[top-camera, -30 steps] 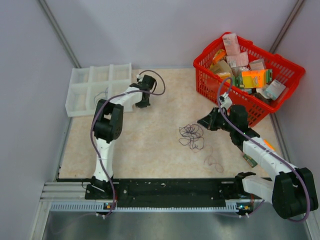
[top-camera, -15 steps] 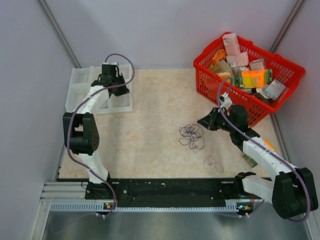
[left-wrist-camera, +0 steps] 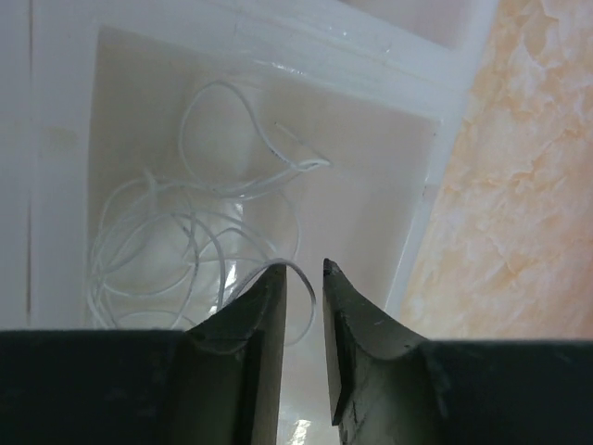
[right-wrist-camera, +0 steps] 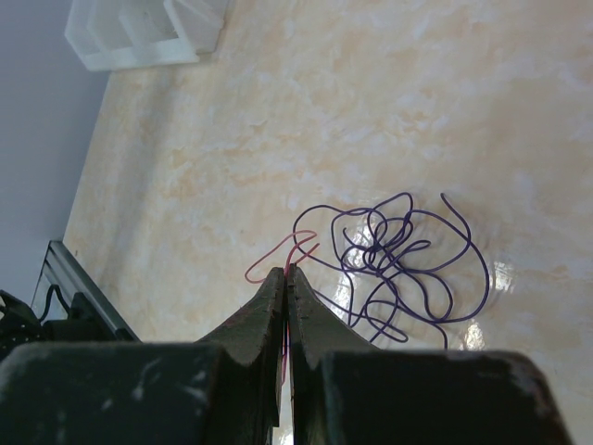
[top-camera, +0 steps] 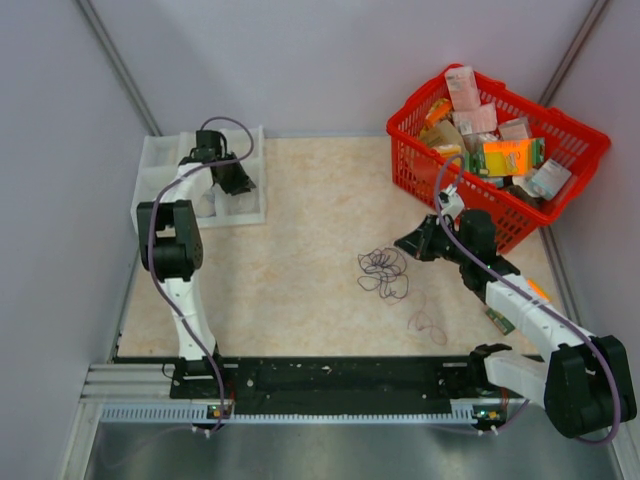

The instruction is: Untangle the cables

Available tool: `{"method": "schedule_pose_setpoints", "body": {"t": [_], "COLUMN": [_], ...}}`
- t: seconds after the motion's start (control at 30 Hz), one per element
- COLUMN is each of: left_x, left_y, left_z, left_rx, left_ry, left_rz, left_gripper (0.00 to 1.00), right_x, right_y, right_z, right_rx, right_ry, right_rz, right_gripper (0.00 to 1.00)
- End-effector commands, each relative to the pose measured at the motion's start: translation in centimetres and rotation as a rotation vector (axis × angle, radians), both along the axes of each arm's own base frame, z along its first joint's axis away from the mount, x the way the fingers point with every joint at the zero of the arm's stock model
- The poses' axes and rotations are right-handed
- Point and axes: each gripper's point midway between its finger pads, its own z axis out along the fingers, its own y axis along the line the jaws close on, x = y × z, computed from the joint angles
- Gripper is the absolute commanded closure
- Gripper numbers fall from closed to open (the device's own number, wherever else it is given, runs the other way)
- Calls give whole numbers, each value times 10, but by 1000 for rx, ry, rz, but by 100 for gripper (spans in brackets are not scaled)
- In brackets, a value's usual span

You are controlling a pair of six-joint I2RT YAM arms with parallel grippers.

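Up at 10 o'clock, a white divided tray keeps a pale wire coil in one compartment, with the left gripper released above it. At 2 o'clock a red basket holds packets. Mid-way on the beige marbled table, inside grey walls, lies the purple wire knot. Beside it the right gripper is clenched on a red wire.

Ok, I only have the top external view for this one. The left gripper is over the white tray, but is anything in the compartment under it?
Observer: Yes. The left wrist view shows a pale cable coiled loosely in the compartment below the left gripper.
Operator: And is the right gripper empty?
Observer: No. In the right wrist view the right gripper is shut on a thin red cable.
Operator: Is that one free of the knot?
Observer: I cannot tell. Its loop lies right at the edge of the purple tangle.
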Motion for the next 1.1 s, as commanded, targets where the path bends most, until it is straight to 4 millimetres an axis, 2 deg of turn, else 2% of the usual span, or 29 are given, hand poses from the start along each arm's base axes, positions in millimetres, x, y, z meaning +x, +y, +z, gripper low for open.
{"method": "schedule_pose_setpoints", "body": {"t": [0.0, 0.03, 0.13, 0.27, 0.3, 0.4, 0.43, 0.47, 0.5, 0.53, 0.6, 0.63, 0.67, 0.73, 0.83, 0.93, 0.97, 1.07], "left_x": [-2, -5, -24, -70, -85, -134, -156, -172, -188, -204, -235, -253, -266, -286, -312, -312, -310, -298], "left_y": [3, 3, -4, -25, -31, -69, -82, -98, -110, -129, -160, -180, -190, -202, -224, -235, -240, -254], "left_z": [39, 47, 82, 115, 115, 114, 102, 104, 98, 93, 89, 87, 87, 83, 79, 61, 56, 39], "left_rx": [10, 9, -12, -65, -80, -120, -127, -122, -111, -114, -137, -153, -145, -93, -45, 97, 136, 257], "left_ry": [-78, -99, -167, -255, -261, -294, -289, -323, -337, -363, -425, -450, -479, -507, -534, -506, -496, -463], "left_rz": [20, 21, -5, -74, -92, -173, -199, -235, -264, -316, -390, -447, -485, -529, -635, -647, -650, -659], "left_gripper": [63, 55, 40, 25, 23, 26, 32, 42, 49, 50, 49, 46, 44, 36, 27, 26, 26, 29], "right_x": [3, 4, 3, 5, 6, 5, 3, 2, 5, 5, 5, 4, 6, 4, -11, -29, -33, -44], "right_y": [6, 7, 11, 16, 19, 40, 52, 63, 75, 87, 111, 120, 126, 134, 144, 152, 154, 153], "right_z": [16, 14, 8, -1, -6, -10, -10, -11, -6, -4, 3, -3, 2, -6, -4, 5, 14, 24], "right_rx": [7, 3, -8, -65, -86, -116, -114, -108, -85, -51, 33, 59, 75, 92, 205, 361, 415, 500], "right_ry": [-71, -65, -53, -53, -47, -32, -25, -11, -15, -6, 16, 51, 51, 93, 79, 121, 105, 126], "right_rz": [23, 24, 34, 34, 36, 85, 115, 135, 158, 189, 273, 319, 344, 397, 492, 586, 616, 661], "right_gripper": [100, 100, 100, 100, 100, 100, 100, 100, 100, 100, 100, 100, 100, 100, 100, 100, 100, 100]}}
